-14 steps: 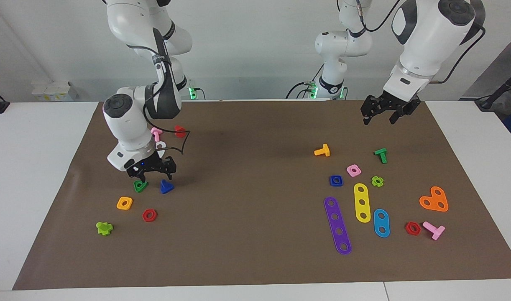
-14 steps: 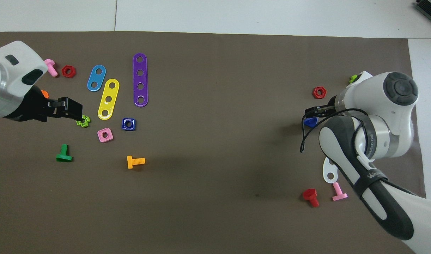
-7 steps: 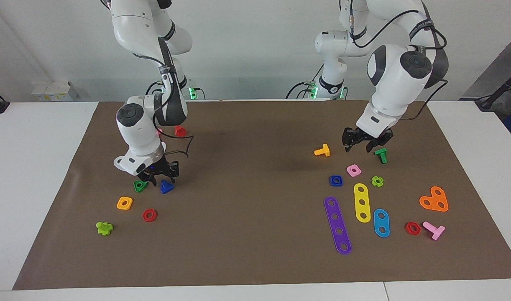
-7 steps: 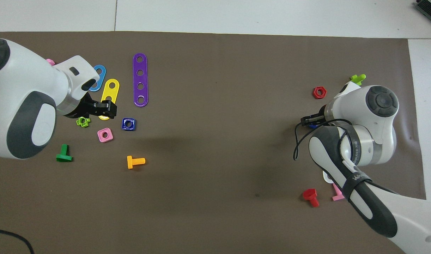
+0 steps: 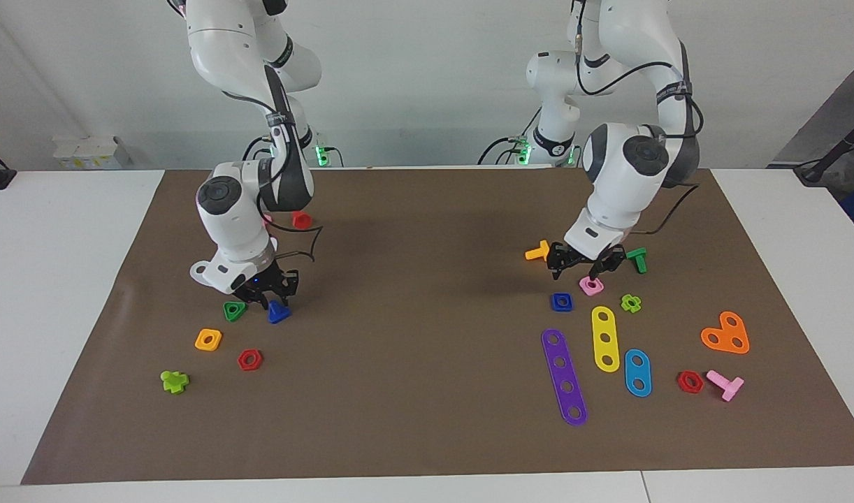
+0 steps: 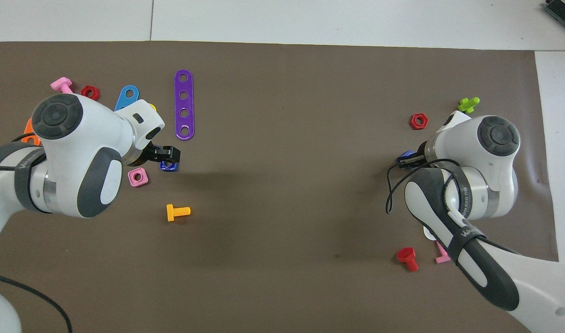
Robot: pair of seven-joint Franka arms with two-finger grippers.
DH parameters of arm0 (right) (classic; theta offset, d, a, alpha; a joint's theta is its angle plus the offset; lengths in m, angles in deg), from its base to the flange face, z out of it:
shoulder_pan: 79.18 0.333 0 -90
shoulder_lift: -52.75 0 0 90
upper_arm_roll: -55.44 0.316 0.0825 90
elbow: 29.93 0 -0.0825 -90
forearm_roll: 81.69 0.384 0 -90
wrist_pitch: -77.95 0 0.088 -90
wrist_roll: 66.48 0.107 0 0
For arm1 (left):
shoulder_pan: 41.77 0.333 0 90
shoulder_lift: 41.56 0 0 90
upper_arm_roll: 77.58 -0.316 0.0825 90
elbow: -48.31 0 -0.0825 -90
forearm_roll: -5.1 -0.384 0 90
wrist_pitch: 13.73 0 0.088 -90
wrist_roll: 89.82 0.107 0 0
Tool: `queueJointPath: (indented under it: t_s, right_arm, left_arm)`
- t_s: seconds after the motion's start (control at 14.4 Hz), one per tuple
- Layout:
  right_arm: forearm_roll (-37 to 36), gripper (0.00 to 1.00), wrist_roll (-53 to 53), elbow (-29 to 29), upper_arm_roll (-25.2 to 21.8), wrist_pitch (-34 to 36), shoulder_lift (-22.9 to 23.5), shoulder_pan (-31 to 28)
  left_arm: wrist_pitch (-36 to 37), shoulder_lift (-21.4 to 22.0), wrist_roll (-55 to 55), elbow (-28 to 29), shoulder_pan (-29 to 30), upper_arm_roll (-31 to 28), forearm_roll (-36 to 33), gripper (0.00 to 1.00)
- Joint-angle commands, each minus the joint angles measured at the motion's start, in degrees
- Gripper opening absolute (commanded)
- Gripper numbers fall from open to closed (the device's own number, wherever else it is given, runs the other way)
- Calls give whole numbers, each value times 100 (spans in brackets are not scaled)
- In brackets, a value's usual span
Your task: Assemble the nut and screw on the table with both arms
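The screw (image 5: pixel 279 313) lies under the right pincer (image 5: pixel 265 297).

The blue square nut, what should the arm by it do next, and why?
Probably ease the left gripper down over the nut. It hangs above the mat by the pink nut, not yet touching the blue one, while the right gripper is at the screw.

The only lettering I can make out is on my right arm (image 6: pixel 467 222) in the overhead view: a short white word along the dark band of the forearm and another around the grey wrist ring. Neither is legible to me. No labels or numbers show elsewhere.
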Motion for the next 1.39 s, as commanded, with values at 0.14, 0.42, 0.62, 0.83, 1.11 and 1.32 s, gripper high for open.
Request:
queueJointPath:
  t_s: [0.14, 0.42, 0.62, 0.83, 1.11, 1.32]
  right_arm:
    - [137, 40, -215, -69, 22, -288, 20, -59]
    - [146, 26, -224, -69, 22, -297, 20, -68]
    - [321, 0, -137, -69, 22, -297, 20, -68]
    - [330, 0, -40, 27, 22, -245, 11, -68]
    - [322, 0, 960, 1052, 22, 930, -156, 194]
    - [234, 0, 2048, 1687, 22, 1268, -33, 808]
  left_arm:
    - [-515, -541, 788, 60, -17, -77, 90, 85]
    - [-736, -718, 788, 69, -43, -77, 90, 83]
    - [-823, -718, 744, 192, -17, -77, 90, 80]
    - [-797, -692, 700, 315, -17, -77, 90, 77]
    - [-833, -674, 226, 403, -61, -77, 90, 75]
    - [-903, -674, 217, 403, -61, -77, 90, 72]
